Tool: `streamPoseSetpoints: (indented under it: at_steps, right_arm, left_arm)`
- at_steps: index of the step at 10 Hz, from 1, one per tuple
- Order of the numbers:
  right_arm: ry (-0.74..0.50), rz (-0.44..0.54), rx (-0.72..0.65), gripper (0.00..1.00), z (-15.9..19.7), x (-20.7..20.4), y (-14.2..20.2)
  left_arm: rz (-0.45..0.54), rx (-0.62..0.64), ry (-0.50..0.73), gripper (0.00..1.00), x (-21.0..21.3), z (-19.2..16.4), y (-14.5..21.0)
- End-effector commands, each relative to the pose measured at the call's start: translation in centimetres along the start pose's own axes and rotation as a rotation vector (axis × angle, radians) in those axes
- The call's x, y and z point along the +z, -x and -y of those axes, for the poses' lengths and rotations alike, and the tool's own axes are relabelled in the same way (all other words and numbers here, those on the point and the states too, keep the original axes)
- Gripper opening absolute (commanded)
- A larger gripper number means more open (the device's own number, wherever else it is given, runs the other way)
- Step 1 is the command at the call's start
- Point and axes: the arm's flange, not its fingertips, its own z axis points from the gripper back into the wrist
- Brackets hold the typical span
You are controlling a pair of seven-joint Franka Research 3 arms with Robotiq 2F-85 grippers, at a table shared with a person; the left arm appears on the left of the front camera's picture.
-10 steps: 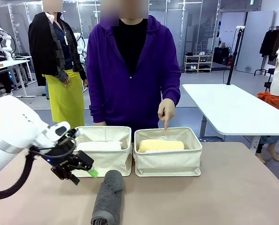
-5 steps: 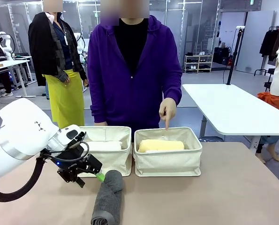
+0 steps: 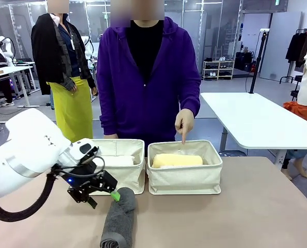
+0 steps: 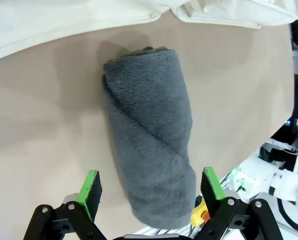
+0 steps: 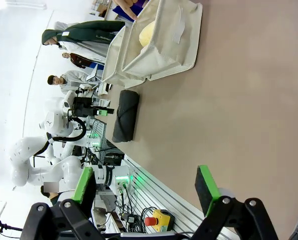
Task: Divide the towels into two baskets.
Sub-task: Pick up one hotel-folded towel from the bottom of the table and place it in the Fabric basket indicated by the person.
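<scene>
Front view faces the person across the table [image 3: 256,206], wrist views look down closer — all share the grey towel [image 3: 119,219].

Dark grey towel [image 4: 151,135]: thick terry cloth, fuzzy matt pile. Yellow towel [image 3: 177,160]: soft cloth, matt. Baskets [image 3: 184,178]: cream canvas, woven, limp (walls sag slightly). Table [image 3: 236,212]: smooth matt beige surface. Left arm shell [image 3: 24,155]: glossy white plastic. Left gripper [image 4: 151,187]: matt black body, green rubbery-looking pads.

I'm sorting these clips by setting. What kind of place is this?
Probably a robotics lab or test space: another white robot arm at a far table, a bare white work table on an open grey floor, and a clothes rack by the wall.
</scene>
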Motion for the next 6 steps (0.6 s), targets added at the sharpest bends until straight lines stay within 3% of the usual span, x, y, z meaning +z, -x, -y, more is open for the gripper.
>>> streamPoseSetpoints:
  at_steps: [1, 3, 6]
  right_arm:
    - [-0.006, 0.005, 0.009, 1.00, -0.2, 0.1, 0.2]
    - [-0.006, 0.005, 0.009, 1.00, -0.2, 0.1, 0.2]
    - [-0.006, 0.005, 0.009, 1.00, -0.2, 0.1, 0.2]
  left_arm:
    - [-0.020, 0.051, -0.075, 1.00, -2.0, 1.6, -1.6]
    - [-0.040, 0.157, -0.210, 1.00, -3.6, 2.5, -1.6]
    - [-0.043, 0.183, -0.216, 1.00, -4.7, 4.2, -1.2]
